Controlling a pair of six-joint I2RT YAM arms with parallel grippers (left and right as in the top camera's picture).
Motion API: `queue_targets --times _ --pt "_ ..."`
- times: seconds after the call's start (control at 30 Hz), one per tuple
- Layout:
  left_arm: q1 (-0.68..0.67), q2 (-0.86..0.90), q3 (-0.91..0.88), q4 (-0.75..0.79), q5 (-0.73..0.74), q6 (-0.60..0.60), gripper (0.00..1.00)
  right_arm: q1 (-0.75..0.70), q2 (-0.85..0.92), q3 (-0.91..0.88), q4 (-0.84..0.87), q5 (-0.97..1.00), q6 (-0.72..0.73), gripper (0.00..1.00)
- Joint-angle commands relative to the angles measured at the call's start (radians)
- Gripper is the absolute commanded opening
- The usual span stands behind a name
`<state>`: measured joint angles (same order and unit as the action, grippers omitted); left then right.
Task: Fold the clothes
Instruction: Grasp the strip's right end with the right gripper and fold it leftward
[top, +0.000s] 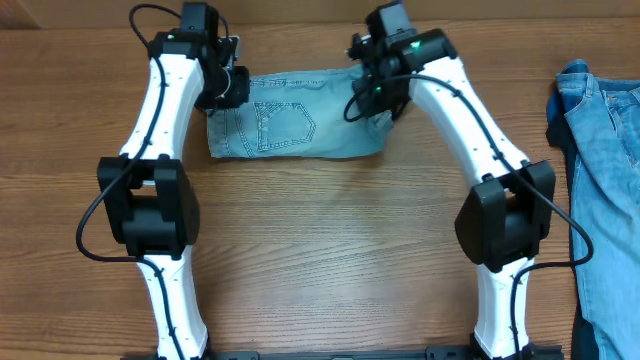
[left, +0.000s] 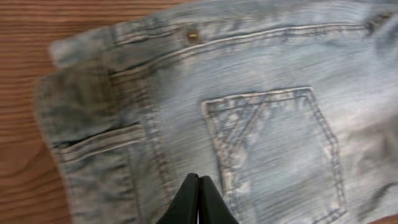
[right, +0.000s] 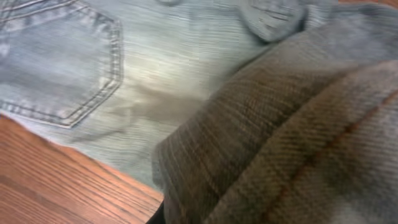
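Your pale, faded light-blue denim shorts (top: 290, 128) lie well left of the deeper-blue denim pile (top: 600, 150). Expect soft, thick cloth; pinch a hem corner. The left gripper (left: 198, 194) is clenched empty; the right gripper (top: 378, 98) is holding the shorts.

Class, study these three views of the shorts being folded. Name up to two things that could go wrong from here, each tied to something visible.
1. A raised fold of the shorts fills the right wrist view and hides the right tool holding it, so the fold may slip or bunch.
2. The left tool is shut over the denim beside the back pocket; if it touches while moving, it may drag the layers askew.
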<state>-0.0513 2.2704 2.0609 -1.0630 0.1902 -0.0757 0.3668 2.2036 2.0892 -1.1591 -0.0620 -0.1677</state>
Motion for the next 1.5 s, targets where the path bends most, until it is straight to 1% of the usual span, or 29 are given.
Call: queue_targets --times 0.0,0.17,0.37,0.5,0.67,0.77,1.0,1.07,1.23,1.3,1.43,1.47 --pt "0.058 -0.014 0.022 -0.013 -0.041 -0.016 0.04 0.055 -0.016 0.034 0.026 0.010 -0.051 0.04" --pt "0.166 -0.015 0.022 -0.036 -0.040 -0.029 0.04 0.138 -0.016 0.034 0.074 0.068 -0.087 0.04" --pt "0.211 -0.015 0.022 -0.048 -0.040 -0.029 0.04 0.237 -0.016 0.039 0.105 0.130 -0.130 0.04" --pt "0.217 -0.015 0.022 -0.054 -0.040 -0.026 0.04 0.288 -0.015 0.038 0.159 0.132 -0.143 0.04" --pt "0.219 -0.015 0.022 -0.092 -0.041 -0.013 0.04 0.294 0.033 0.038 0.241 0.109 -0.131 0.04" --pt "0.222 -0.015 0.022 -0.090 -0.041 -0.013 0.04 0.301 0.089 0.038 0.293 -0.016 -0.093 0.04" --pt "0.223 -0.015 0.022 -0.091 -0.043 -0.014 0.04 0.324 0.097 0.037 0.327 -0.080 -0.089 0.04" --pt "0.223 -0.015 0.022 -0.101 -0.043 -0.014 0.04 0.324 0.097 0.037 0.367 -0.102 -0.064 0.04" --pt "0.223 -0.015 0.022 -0.103 -0.043 -0.014 0.04 0.324 0.097 0.031 0.383 -0.143 -0.063 0.04" --pt "0.223 -0.015 0.022 -0.103 -0.043 -0.014 0.04 0.324 0.098 0.031 0.393 -0.143 -0.039 0.04" --pt "0.223 -0.015 0.022 -0.103 -0.044 -0.013 0.04 0.324 0.099 0.024 0.391 -0.143 -0.038 0.04" --pt "0.223 -0.015 0.022 -0.102 -0.044 -0.013 0.04 0.324 0.099 0.024 0.391 -0.144 -0.038 0.06"
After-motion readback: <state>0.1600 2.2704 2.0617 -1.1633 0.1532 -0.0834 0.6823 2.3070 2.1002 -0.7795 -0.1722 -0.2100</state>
